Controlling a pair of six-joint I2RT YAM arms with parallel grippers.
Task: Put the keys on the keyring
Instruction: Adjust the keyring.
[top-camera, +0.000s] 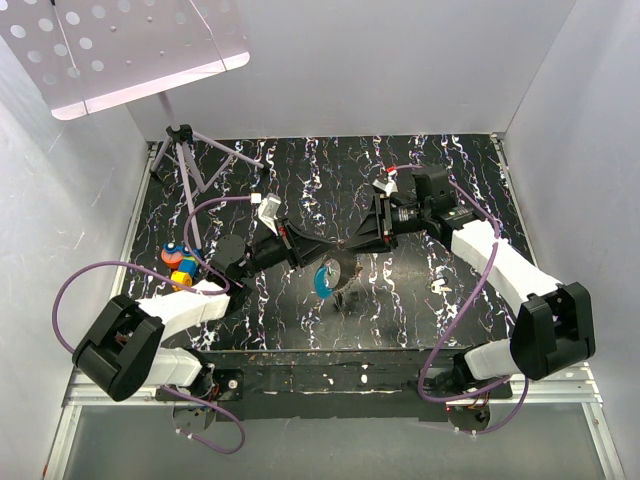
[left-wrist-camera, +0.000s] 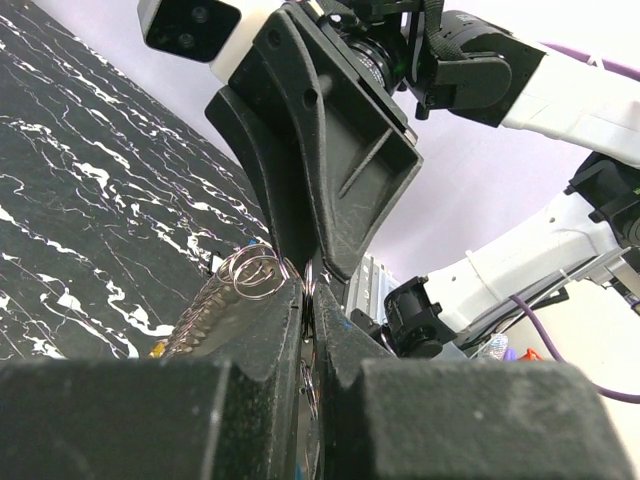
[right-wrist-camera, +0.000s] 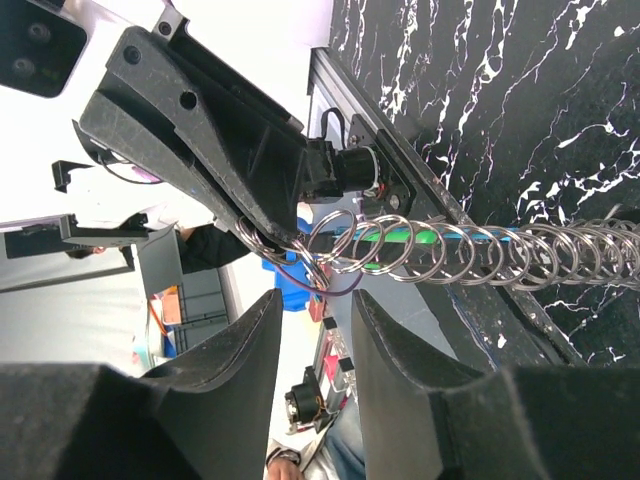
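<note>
My left jaws were pinched shut on the keyring (left-wrist-camera: 255, 270), its loop standing just past their tips. My right jaws met them tip to tip, parted by a narrow gap and gripping nothing I could see. The keyring lay straight ahead of them, almost touching. A teal hoop strung with metal rings hung below that meeting point, toward the table (top-camera: 450, 200). The keys (top-camera: 178, 262) lay on the table to the right of my right jaws, so I judged fetching 1 would be easy for the right arm.

Marbled black table (top-camera: 330, 170), tripod (top-camera: 181, 152) (far-left corner)
</note>
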